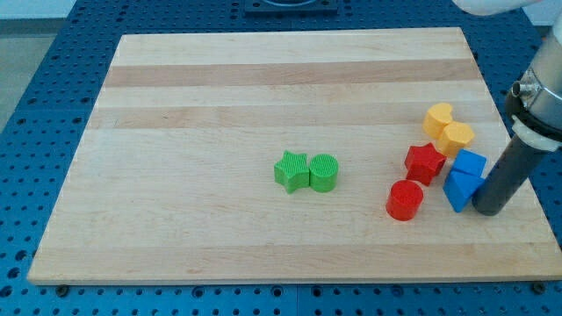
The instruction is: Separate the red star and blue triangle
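Tip pressed against the blue pair, red star just beyond

My tip (488, 209) touches the blue triangle (458, 190) from the view's right; the red star (424, 162) sits just left of it on the desk (219, 79), so a leftward push would likely shove both together, also nudging the blue cube (471, 164) and red cylinder (405, 199). The tool is a bare rod, nothing to open or close. No writing is readable.

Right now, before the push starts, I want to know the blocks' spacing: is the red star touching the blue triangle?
Apart. The camera view shows a thin strip of bare board between the red star and the blue triangle.
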{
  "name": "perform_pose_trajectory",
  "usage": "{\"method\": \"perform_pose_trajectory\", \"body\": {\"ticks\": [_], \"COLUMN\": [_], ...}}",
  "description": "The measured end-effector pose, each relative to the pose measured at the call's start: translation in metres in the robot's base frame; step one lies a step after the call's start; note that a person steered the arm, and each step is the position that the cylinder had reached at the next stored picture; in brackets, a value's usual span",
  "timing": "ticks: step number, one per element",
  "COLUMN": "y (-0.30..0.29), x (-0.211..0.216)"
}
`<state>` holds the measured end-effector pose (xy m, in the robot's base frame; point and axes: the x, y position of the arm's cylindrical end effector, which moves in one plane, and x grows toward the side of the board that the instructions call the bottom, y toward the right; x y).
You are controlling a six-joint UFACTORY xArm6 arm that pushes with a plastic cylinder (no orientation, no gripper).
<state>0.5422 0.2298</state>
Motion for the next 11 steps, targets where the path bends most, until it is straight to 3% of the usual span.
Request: {"method": "perform_pose_trajectory", "body": {"ticks": [3, 5, 6, 8, 11], "y": [-0.012, 0.02, -0.004, -0.069, -0.058], "x": [-0.025, 0.071, 0.072, -0.052, -0.057]}}
